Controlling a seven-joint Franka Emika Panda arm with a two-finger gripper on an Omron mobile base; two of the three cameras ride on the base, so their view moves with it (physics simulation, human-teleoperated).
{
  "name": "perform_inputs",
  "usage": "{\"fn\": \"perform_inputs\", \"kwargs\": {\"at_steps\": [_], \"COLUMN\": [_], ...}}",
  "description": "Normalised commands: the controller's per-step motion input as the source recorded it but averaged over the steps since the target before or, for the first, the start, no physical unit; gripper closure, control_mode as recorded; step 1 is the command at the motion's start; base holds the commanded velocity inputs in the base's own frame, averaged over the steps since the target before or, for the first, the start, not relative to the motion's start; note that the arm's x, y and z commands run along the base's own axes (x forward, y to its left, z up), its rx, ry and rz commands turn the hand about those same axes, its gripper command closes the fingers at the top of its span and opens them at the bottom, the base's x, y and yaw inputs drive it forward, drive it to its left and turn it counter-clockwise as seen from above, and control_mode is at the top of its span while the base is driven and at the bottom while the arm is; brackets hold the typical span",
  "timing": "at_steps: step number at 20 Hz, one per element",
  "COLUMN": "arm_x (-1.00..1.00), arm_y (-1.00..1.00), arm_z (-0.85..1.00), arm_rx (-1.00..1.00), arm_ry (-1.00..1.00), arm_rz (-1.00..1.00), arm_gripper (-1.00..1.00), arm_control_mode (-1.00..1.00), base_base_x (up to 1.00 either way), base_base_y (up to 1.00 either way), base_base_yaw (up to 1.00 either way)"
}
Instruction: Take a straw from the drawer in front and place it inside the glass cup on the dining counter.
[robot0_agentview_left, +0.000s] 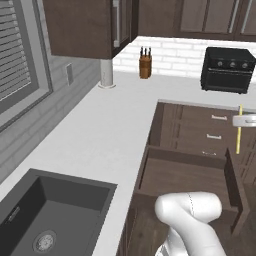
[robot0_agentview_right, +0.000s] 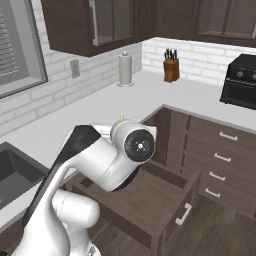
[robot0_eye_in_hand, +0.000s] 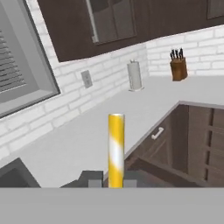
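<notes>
Hand view: claw (robot0_eye_in_hand: 115, 178) clenched on straw (robot0_eye_in_hand: 116, 148), upright above open drawer (robot0_agentview_left: 187, 177). Risk: thin stick may slip or snag drawer's wall during the swing away.

Glossy white rounded arm (robot0_agentview_right: 95, 165), black link cover, dark circular joint cap

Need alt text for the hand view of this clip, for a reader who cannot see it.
A yellow straw stands upright between the gripper's two dark fingertips, over the edge of a white worktop. Beyond it are a white brick wall, a paper towel roll, a knife block, dark upper cabinets, and an open brown drawer to the right.
</notes>
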Motion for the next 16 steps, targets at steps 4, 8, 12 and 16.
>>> {"fn": "perform_inputs", "kwargs": {"at_steps": [4, 8, 12, 16], "arm_x": [0.0, 0.0, 0.0, 0.0], "arm_y": [0.0, 0.0, 0.0, 0.0], "arm_z": [0.0, 0.0, 0.0, 0.0], "arm_rx": [0.0, 0.0, 0.0, 0.0], "arm_ry": [0.0, 0.0, 0.0, 0.0], "arm_rz": [0.0, 0.0, 0.0, 0.0], "arm_gripper": [1.0, 1.0, 1.0, 1.0], "arm_control_mode": [1.0, 1.0, 1.0, 1.0], "base_base_x": [-0.79, -0.86, -0.67, -0.41], "base_base_y": [0.29, 0.05, 0.0, -0.02], "base_base_yaw": [-0.03, -0.16, -0.4, -0.52]}}
